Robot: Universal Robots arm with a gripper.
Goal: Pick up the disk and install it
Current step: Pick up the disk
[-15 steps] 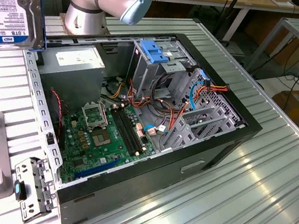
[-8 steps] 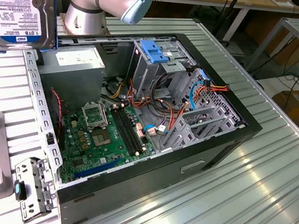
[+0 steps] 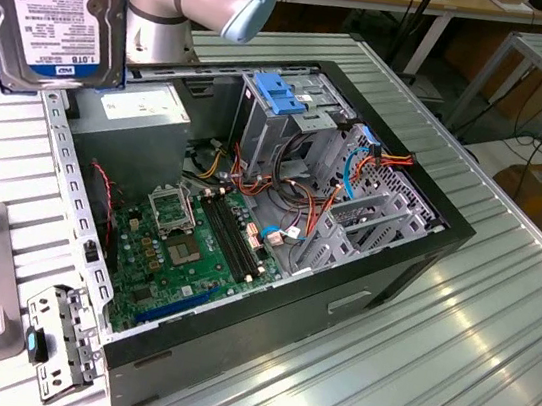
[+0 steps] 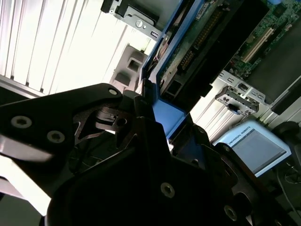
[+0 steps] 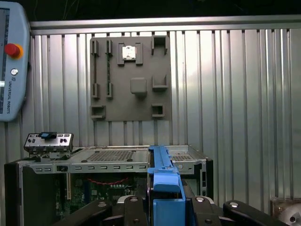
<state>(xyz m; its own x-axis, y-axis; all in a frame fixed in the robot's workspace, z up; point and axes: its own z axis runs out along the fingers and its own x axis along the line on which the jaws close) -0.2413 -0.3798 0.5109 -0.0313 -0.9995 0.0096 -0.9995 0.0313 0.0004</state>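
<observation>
The disk (image 3: 51,11) hangs in the air at the exterior view's upper left, label facing the camera, above the back corner of the open computer case (image 3: 279,214). Its blue carrier bracket (image 5: 162,188) runs between my gripper (image 5: 164,209), which is shut on it in the first wrist view. In the second wrist view the gripper (image 4: 160,127) clamps the blue bracket (image 4: 167,115), and the disk's circuit-board underside (image 4: 197,42) extends beyond it. The grey drive cage with a blue latch (image 3: 286,94) stands inside the case, well off to the exterior view's right of the disk.
A grey power-supply box (image 3: 137,114) sits just below the disk. The motherboard (image 3: 195,243) and loose cables (image 3: 357,165) lie in the case. A grey fixture plate (image 5: 129,77) and a metal bracket (image 3: 55,339) lie on the slatted table. A teach pendant (image 5: 11,61) lies nearby.
</observation>
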